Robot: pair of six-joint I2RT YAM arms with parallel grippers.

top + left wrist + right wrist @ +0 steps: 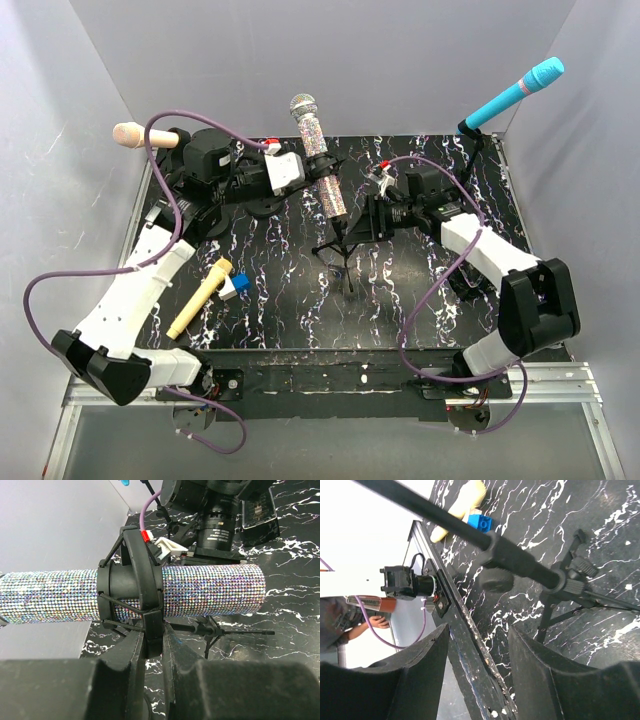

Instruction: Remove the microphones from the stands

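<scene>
My left gripper [152, 642] is clamped hard on the black clip [132, 580] ringing the sparkly microphone [331, 195], which sits in its stand [345, 250] at upper centre of the overhead view. My right gripper [479, 635] stands apart and holds nothing, with the pole [520, 565] crossing above its fingers. If I pull now, the unbraced stand may tip, or the clip may come away with the microphone.
</scene>
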